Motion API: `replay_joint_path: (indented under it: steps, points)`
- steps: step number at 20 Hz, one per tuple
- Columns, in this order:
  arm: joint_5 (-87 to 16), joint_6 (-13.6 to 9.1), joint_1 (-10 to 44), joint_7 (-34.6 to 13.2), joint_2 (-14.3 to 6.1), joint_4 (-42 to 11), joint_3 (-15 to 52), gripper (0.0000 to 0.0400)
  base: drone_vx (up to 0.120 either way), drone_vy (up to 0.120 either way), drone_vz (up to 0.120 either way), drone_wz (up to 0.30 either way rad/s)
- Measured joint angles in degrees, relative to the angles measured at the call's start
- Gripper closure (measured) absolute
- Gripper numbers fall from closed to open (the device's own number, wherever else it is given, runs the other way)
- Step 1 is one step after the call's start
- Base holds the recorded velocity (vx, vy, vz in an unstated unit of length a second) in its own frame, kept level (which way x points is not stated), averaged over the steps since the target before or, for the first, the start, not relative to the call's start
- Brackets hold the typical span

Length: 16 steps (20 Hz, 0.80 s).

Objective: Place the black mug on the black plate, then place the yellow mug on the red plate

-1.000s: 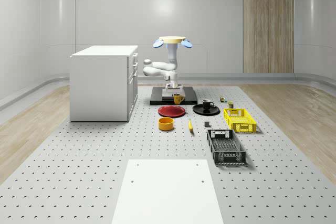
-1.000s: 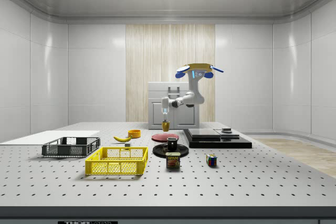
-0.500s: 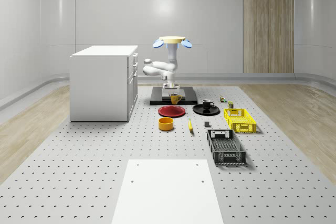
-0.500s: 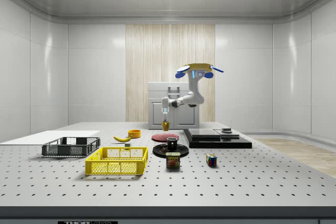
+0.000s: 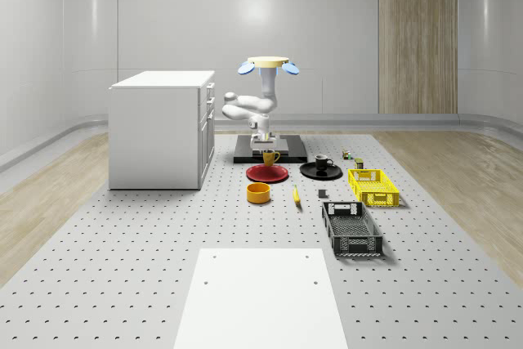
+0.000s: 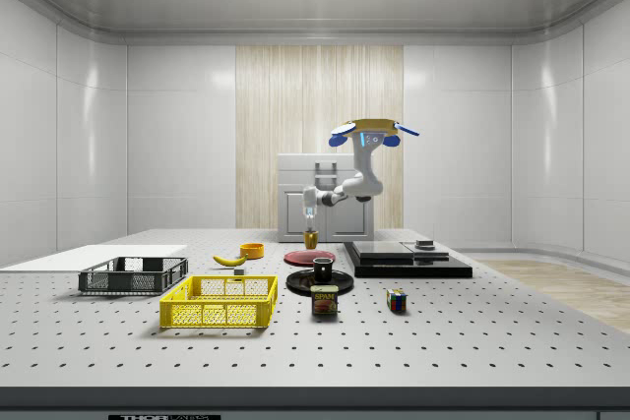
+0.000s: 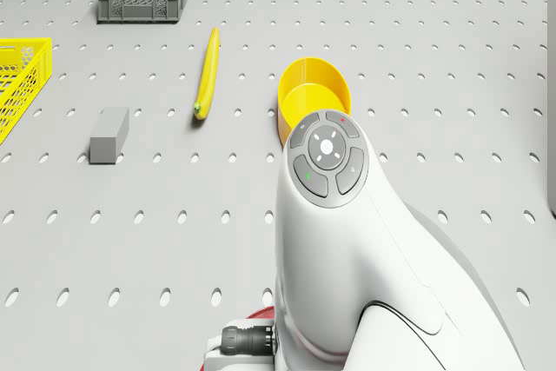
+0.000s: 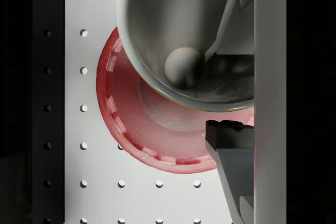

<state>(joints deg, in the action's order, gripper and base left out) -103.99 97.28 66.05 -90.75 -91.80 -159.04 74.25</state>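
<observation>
We found open tabletop (image 5: 122, 243) all round the red plate (image 5: 267, 173). The nearest obstacles were the yellow bowl (image 5: 259, 193), banana (image 5: 296, 195) and black plate (image 5: 320, 171); the dark platform (image 5: 290, 151) seemingly stood just beyond.

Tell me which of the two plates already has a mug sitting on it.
The black plate: the black mug sits on it. The red plate is bare, with the yellow mug held above it by the claw.
</observation>
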Motion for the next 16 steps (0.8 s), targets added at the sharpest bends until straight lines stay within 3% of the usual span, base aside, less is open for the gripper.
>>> replay_joint_path:
  steps: [6, 7, 9, 11, 16]
  points:
    - [-3.96, 1.53, 0.71, 0.17, 0.39, 1.38, -4.25, 0.029, 0.0, 0.0, 0.0, 0.0]
    - [-4.55, 1.74, 0.85, 0.17, 0.48, 1.62, -4.88, 0.0267, 0.0, 0.0, 0.0, 0.0]
    - [-5.48, 2.05, 1.05, 0.19, 0.66, 1.99, -5.85, 0.0162, 0.0, 0.0, 0.0, 0.0]
    - [-5.96, 2.14, 1.12, 0.23, 0.82, 2.18, -6.33, 0.0098, 0.0, 0.0, 0.0, 0.0]
    - [-4.43, 1.11, 0.46, 0.43, 0.97, 1.47, -4.53, 0.0028, 0.0, 0.0, 0.0, 0.0]
